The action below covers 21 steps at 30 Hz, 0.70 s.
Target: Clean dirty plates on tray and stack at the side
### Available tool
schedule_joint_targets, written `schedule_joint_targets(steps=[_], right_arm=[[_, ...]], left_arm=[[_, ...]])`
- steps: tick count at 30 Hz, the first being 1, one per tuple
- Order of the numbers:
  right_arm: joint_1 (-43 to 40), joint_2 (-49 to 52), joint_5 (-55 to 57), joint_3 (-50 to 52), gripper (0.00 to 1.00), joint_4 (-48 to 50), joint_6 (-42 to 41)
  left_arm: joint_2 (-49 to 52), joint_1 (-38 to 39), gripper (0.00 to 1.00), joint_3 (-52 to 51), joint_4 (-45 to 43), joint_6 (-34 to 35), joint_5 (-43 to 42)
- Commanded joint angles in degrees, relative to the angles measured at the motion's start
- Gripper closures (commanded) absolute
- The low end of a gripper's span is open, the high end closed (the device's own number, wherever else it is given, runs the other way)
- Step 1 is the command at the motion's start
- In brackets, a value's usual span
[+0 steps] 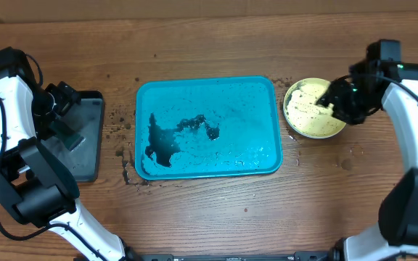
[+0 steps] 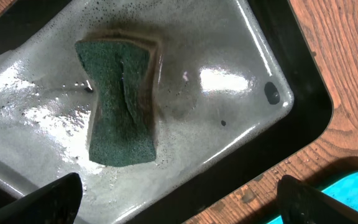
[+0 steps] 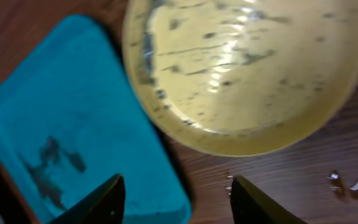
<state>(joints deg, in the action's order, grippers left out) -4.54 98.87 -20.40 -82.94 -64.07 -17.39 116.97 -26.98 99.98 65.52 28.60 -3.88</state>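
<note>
The turquoise tray [image 1: 263, 90] lies mid-table with black smears and specks and no plate on it; its corner shows in the right wrist view [image 3: 73, 124]. One yellow-green plate [image 1: 307, 116], flecked with dark smears, sits on the table just right of the tray, also seen in the right wrist view [image 3: 247, 68]. The white and light blue plates are not visible. My right gripper [image 1: 334, 98] is open and empty above that plate's near edge [image 3: 176, 199]. My left gripper [image 1: 65, 101] is open and empty above a green sponge [image 2: 122, 102].
A smaller black tray [image 1: 93, 156] with soapy water [image 2: 229, 81] stands at the left and holds the sponge. Black specks and spilled drops lie on the wood between the two trays [image 1: 122, 134].
</note>
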Motion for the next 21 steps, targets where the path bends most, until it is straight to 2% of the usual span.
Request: schedule_joint_targets(steps=[1,3,4,8,16,21], right_arm=[[5.8,-5.9,-3.7,-1.6,0.25,-0.1,1.8],[8.9,-7.6,-2.1,-1.6,0.02,-0.4,1.8],[10.3,-8.5,-1.0,-1.6,0.0,-0.7,1.7],[13.3,-13.6,2.4,-1.6,0.0,-3.8,1.7],[13.4,-24.5,6.4,-1.6,0.0,-17.4,1.8],[13.4,-25.8,6.4,-1.6,0.0,-24.0,1.7]], left_arm=[[0.1,0.4,0.0,-0.6,0.0,0.2,-0.2],[0.1,0.4,0.0,-0.6,0.0,0.2,-0.2],[0.1,0.4,0.0,-0.6,0.0,0.2,-0.2],[0.1,0.4,0.0,-0.6,0.0,0.2,-0.2],[0.1,0.4,0.0,-0.6,0.0,0.2,-0.2],[0.1,0.4,0.0,-0.6,0.0,0.2,-0.2]])
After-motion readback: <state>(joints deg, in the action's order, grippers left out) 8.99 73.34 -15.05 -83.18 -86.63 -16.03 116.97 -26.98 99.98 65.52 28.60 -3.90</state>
